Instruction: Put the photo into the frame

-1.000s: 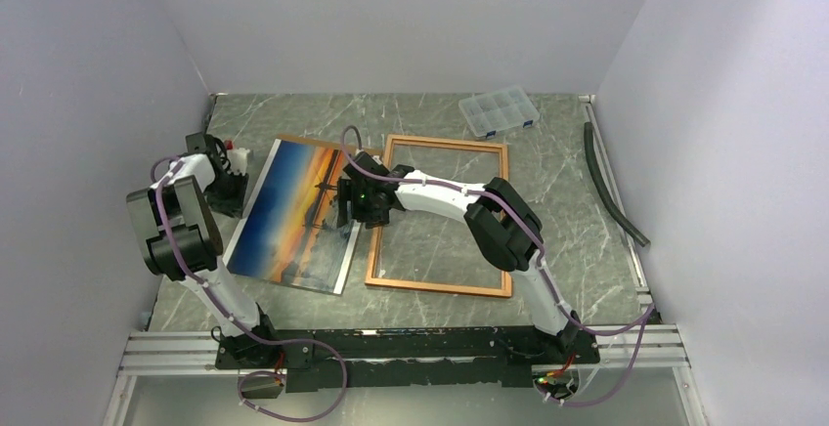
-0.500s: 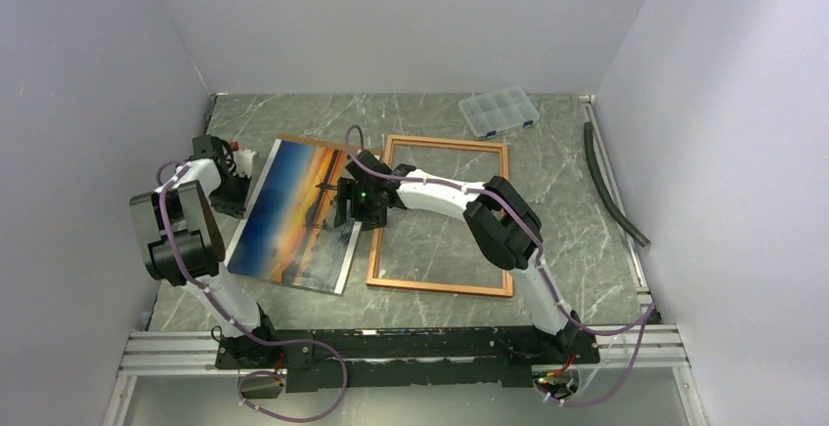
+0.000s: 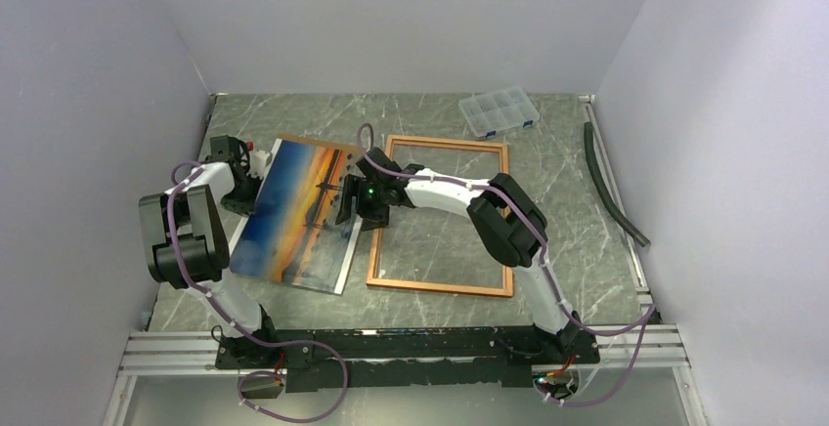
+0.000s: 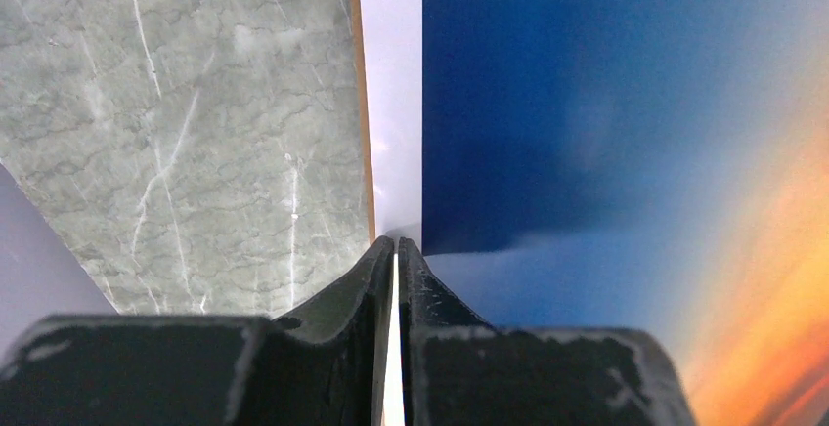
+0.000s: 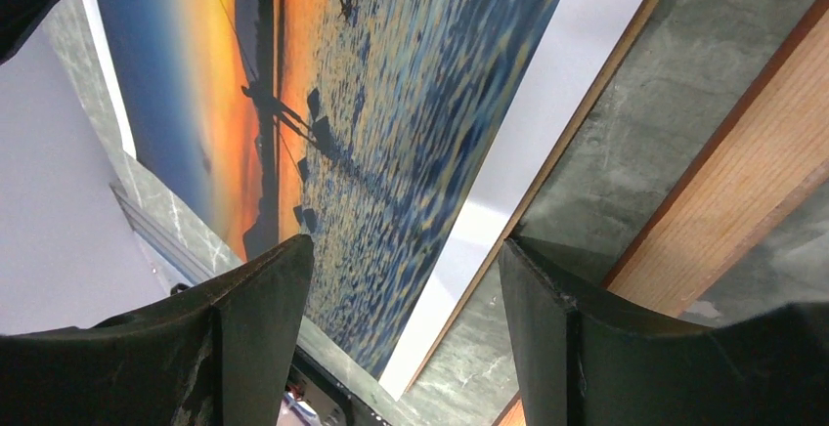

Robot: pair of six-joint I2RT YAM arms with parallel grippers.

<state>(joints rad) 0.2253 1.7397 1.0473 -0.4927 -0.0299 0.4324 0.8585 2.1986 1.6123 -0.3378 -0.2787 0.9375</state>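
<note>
Your left gripper [image 4: 396,250] is shut empty on the white left margin of the photo [image 3: 293,213], which lies left of centre on the worktop, just beside the frame [image 3: 440,287]. Your right gripper [image 5: 406,245] stands spread astride the photo's right edge. Close it there, then lift the photo and carry rightward over the frame's left rail. The clear box [image 3: 500,111] at the far edge is well apart.

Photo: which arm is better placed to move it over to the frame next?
Right. The left gripper is shut empty on top of the photo at its white edge; the right gripper stands open by the edge nearest the frame, holding nothing.
</note>
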